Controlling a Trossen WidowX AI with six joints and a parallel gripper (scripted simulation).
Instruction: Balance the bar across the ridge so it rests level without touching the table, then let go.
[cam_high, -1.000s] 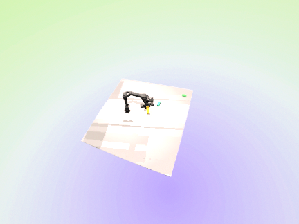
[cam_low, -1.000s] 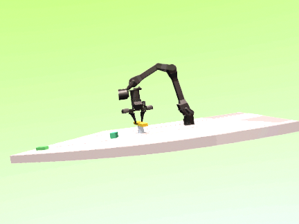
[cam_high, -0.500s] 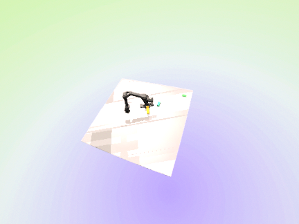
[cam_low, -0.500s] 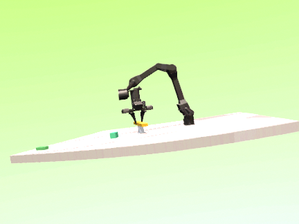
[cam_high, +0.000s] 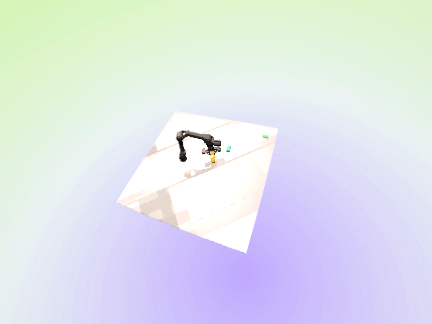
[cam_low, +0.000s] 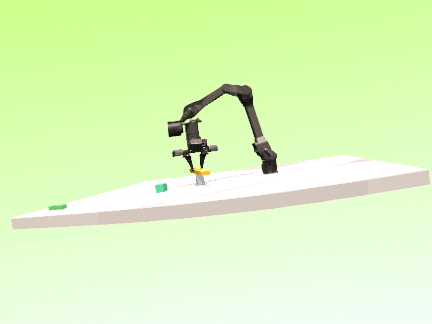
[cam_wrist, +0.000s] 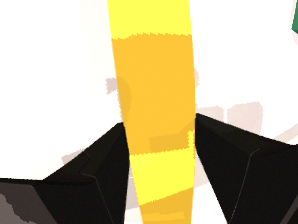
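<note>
The yellow-orange bar (cam_high: 213, 158) (cam_low: 203, 172) (cam_wrist: 155, 90) is between the fingers of my gripper (cam_low: 196, 169) (cam_wrist: 158, 125), which is shut on it. In the wrist view the bar runs from top to bottom of the frame, with one finger on each side. The grey ridge (cam_low: 200, 180) stands on the table (cam_high: 225, 200) (cam_low: 250, 197) directly below the bar in the exterior view. The bar is above the table there, close over the ridge's top; whether it touches the ridge I cannot tell. The ridge is hidden in the wrist view.
A teal block (cam_high: 228, 148) (cam_low: 161, 188) lies on the table near the gripper, and its edge shows in the wrist view (cam_wrist: 296, 19). A flat green block (cam_high: 265, 136) (cam_low: 57, 207) lies farther off, near a table corner.
</note>
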